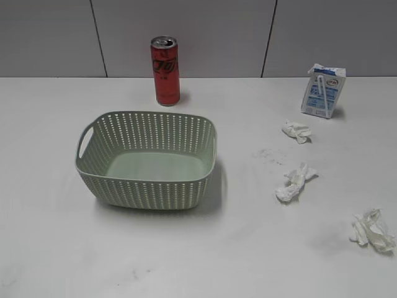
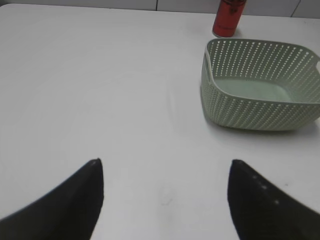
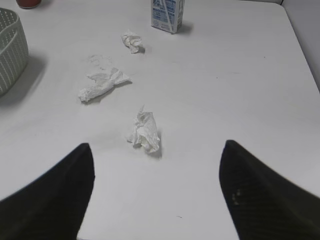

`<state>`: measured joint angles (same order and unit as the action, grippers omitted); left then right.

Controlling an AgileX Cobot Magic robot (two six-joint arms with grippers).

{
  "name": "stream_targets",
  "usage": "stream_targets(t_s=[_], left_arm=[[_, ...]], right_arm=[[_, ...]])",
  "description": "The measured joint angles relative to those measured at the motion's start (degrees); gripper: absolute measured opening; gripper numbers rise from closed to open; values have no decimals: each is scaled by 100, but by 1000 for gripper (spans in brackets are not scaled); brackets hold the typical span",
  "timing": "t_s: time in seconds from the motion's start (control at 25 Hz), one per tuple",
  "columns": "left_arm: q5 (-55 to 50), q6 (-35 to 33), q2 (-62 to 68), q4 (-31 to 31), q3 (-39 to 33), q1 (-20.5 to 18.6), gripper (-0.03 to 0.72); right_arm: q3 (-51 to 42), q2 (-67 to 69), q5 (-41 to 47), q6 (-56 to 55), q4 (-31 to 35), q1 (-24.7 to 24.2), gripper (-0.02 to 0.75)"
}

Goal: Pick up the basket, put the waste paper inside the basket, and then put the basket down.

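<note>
Basket [image 1: 147, 159] sits upright on the white table [image 1: 198, 248], left of centre, nothing in it, slot handle visible on its left end. Red can [image 1: 165, 70] stands upright just beyond it at the far side, apart from the rim. Three waste paper wads lie on the right half of the table, well apart from the basket: far wad [image 1: 296, 131], middle wad [image 1: 294, 182], near wad [image 1: 371, 231] close to the right edge. Blue-and-white carton [image 1: 322, 90] stands at the far right, beyond the far wad.

Left claw [image 2: 165, 197] is spread wide, holding nothing, over bare table with the basket ahead to its right. Right claw [image 3: 156, 192] is also spread wide and empty, the near wad just ahead of it between the finger lines, not touching. Neither arm shows in the exterior view.
</note>
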<state>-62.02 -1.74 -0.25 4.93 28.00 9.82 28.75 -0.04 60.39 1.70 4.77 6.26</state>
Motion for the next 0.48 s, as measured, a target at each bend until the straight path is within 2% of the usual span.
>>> stream_targets(t_s=[0.48], left_arm=[[13,0,0,0,0,0,585]], right_arm=[[0,0,-9,0,0,0,587]])
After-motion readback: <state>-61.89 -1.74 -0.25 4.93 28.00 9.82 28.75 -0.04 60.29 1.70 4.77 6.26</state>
